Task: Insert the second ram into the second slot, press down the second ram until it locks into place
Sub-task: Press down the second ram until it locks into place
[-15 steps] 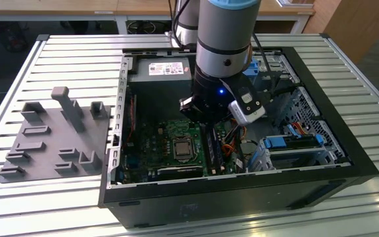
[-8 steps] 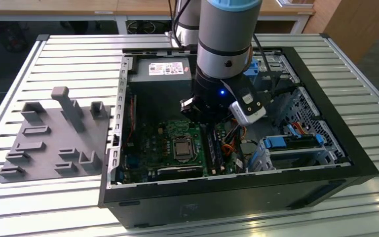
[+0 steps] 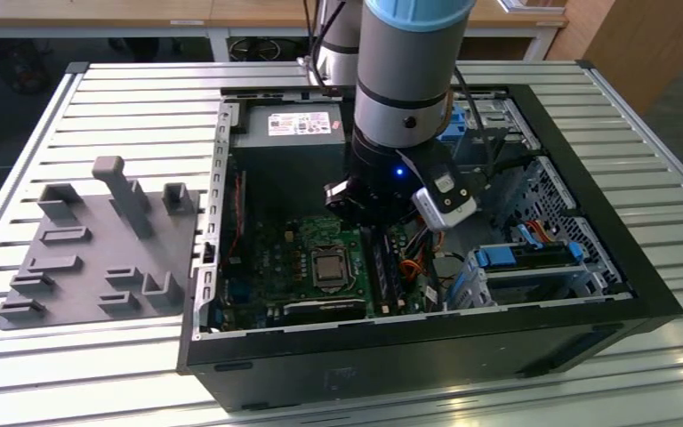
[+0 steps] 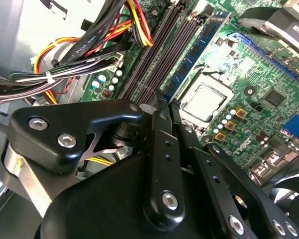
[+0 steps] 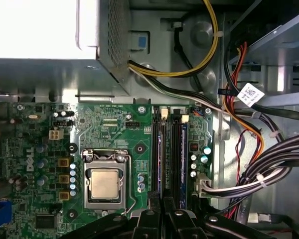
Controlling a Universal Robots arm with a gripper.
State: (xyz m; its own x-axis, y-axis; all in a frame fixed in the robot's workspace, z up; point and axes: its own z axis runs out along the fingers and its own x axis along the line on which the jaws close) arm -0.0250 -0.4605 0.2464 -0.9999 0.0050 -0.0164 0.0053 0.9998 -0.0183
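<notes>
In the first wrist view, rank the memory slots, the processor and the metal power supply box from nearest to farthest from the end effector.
1. Black memory slots, directly ahead of the end effector.
2. Square silver processor in its socket, off to one side.
3. Grey perforated metal power supply box, beyond the green board's far edge.

The robot arm (image 3: 404, 80) is a fat grey tube with a light blue cap at the top. Lower down it turns black, and a small blue light glows there. A little silver and black box (image 3: 445, 200) (a camera, it seems) sticks out at its side. The gripper (image 4: 162, 164) is shiny black, with flat black bars and round silver screws.
</notes>
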